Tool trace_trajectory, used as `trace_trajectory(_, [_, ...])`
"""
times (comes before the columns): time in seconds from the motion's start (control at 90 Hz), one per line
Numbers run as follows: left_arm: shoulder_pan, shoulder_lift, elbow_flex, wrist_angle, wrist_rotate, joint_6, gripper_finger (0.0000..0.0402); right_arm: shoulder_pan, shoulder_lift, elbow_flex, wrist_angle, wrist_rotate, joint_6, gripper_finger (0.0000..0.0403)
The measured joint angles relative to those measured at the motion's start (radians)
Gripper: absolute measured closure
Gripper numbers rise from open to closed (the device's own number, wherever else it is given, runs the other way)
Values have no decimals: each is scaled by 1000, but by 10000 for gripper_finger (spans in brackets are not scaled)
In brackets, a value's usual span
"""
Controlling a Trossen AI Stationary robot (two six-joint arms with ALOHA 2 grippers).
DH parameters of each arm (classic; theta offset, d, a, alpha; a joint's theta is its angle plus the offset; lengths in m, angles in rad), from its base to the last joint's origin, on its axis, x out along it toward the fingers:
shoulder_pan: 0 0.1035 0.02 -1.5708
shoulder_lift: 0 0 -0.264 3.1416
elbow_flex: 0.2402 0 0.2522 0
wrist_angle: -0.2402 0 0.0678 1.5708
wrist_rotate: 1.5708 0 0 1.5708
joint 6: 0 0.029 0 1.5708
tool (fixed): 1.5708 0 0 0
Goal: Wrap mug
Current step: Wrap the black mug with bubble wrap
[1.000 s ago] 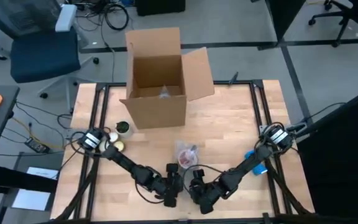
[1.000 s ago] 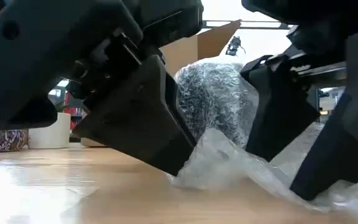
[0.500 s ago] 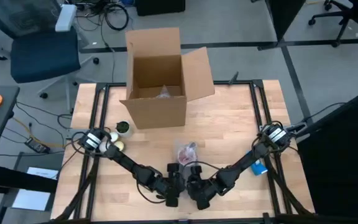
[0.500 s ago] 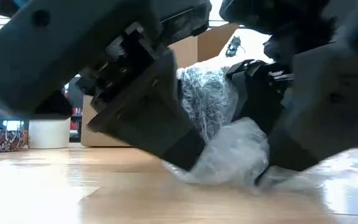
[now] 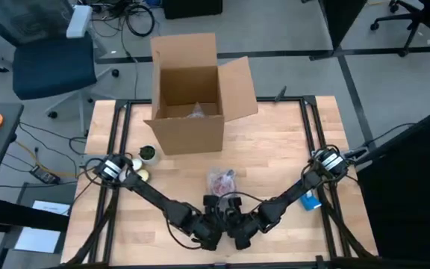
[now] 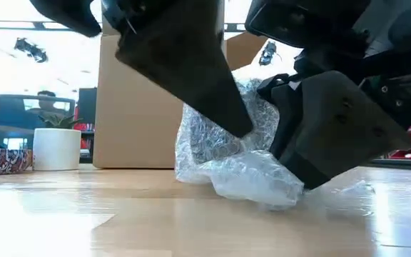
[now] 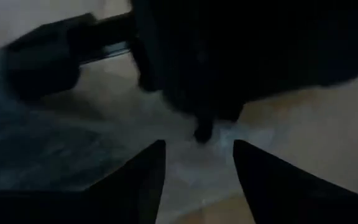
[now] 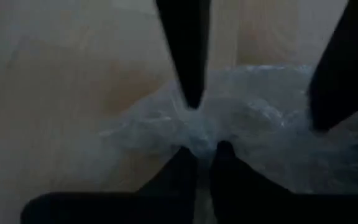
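A bundle of clear bubble wrap [image 6: 227, 143] stands on the table's near middle. The mug shows only as a reddish shape [image 5: 222, 181] through the wrap. My right gripper [image 8: 205, 150] is shut on the wrap's loose near flap [image 6: 259, 178], which lies on the wood. My left gripper [image 7: 199, 146] stands open just left of it. One of its fingers [image 6: 191, 64] slants down to the bundle. The two grippers meet close together near the table's front edge [image 5: 226, 223]. My right gripper pinches the gathered near edge of the bubble wrap [image 8: 202, 138] between its two fingertips, coming low from the table's near right. The wrap bunches into folds at the pinch, and its lower part lies on the table. My left gripper has one fingertip [image 8: 191, 99] right at the wrap beside that pinch; whether it touches, I cannot tell.
An open cardboard box [image 5: 189, 97] stands at the table's far middle. A white pot with a plant [image 6: 56, 148] and small round things [image 5: 142, 174] sit at the left. A blue object [image 5: 310, 200] lies under the right arm. Bare wood lies to the far right.
My right gripper has moved toward the table's left, up to the left gripper, and has shut on the wrap's near flap. The flap, spread flat on the wood before, is now bunched up against the bundle. My left gripper's finger has tipped steeper and risen.
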Motion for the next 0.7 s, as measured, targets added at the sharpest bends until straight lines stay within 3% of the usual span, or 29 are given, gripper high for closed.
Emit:
trace_trajectory(0.111, [-25,0,83,-214,-74,-54,229,17,-22,-2,-11,40,4,401])
trace_trajectory(0.289, [-74,-30,151,-485,-321,-197,229,50,-56,-2,-8,110,7,402])
trace_trajectory(0.433, [-76,-63,151,-527,-390,-257,229,64,-76,-2,-1,121,8,403])
trace_trajectory(0.7, [18,-63,151,-515,-418,-201,229,69,-105,-2,9,135,9,403])
